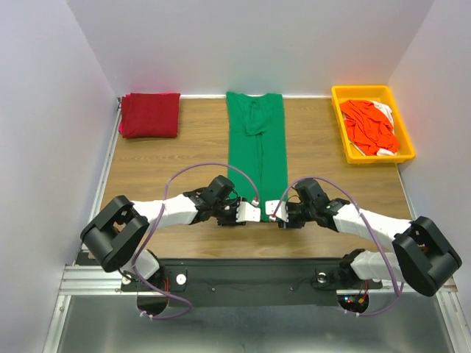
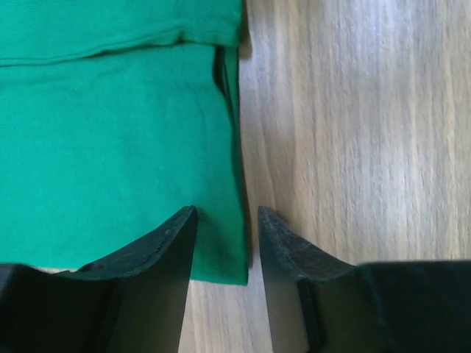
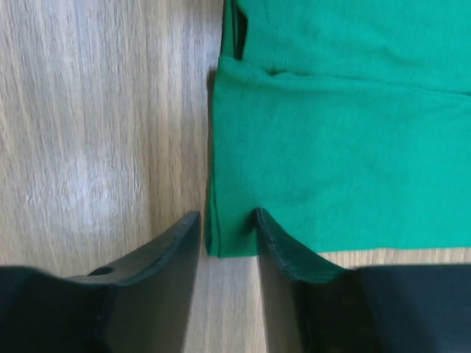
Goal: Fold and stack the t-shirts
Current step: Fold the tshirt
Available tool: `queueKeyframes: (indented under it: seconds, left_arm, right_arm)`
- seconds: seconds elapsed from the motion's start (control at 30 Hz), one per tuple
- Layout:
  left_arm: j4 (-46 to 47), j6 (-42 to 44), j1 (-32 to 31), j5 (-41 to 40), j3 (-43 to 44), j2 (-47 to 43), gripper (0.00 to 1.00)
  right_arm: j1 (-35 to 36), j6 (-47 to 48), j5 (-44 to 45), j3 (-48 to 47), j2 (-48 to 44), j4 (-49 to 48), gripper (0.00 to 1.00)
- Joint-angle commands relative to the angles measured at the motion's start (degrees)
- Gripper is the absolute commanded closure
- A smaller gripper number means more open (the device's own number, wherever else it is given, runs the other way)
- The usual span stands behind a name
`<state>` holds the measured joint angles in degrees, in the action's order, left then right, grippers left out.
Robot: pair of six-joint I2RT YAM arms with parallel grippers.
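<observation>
The bright green t-shirt [image 1: 256, 140] lies folded into a long narrow strip down the middle of the table. My left gripper [image 1: 243, 209] is open at its near left corner. In the left wrist view the gripper [image 2: 226, 213] straddles the corner of the green cloth [image 2: 110, 147], with table wood showing between the jaws. My right gripper [image 1: 278, 212] is open at the near right corner. In the right wrist view the gripper [image 3: 227, 215] straddles that corner of the green cloth [image 3: 346, 162]. A dark red t-shirt [image 1: 150, 115] lies folded at the far left.
A yellow tray [image 1: 372, 91] at the far right holds a crumpled orange-red shirt [image 1: 372, 125] and some white cloth [image 1: 385, 110]. White walls close in the table on three sides. Bare wood lies on both sides of the green strip.
</observation>
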<state>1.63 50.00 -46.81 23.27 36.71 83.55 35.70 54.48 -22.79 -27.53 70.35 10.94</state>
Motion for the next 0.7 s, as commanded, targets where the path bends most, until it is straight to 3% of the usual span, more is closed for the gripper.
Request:
queueKeyframes:
  seconds: [0.0,0.07,0.17,0.27,0.5,0.67]
  left_arm:
    - [-1.1,0.0,-0.2,-1.5,2.2,2.5,0.55]
    - [-2.8,0.3,-0.2,-1.4,2.8,3.1,0.65]
    - [-5.0,0.1,0.1,-0.9,4.2,2.0,0.85]
    - [-7.6,0.4,0.3,0.7,5.7,-0.7,0.99]
    - [-18.7,1.5,2.1,4.8,14.7,-2.2,1.0]
    - [-23.1,2.6,0.1,6.9,15.9,-3.7,1.0]
  right_arm:
    - [0.3,1.4,2.5,1.9,2.5,-1.7,0.68]
    - [0.4,1.3,2.8,1.7,2.6,-1.7,0.77]
    - [0.4,-0.5,4.3,0.6,1.8,-1.5,0.99]
    - [0.4,-4.5,5.8,-2.6,0.1,-1.1,0.99]
    - [0.4,-7.9,5.6,-11.1,-2.6,6.2,0.99]
    - [0.4,-7.5,3.9,-13.2,-4.0,12.3,0.99]
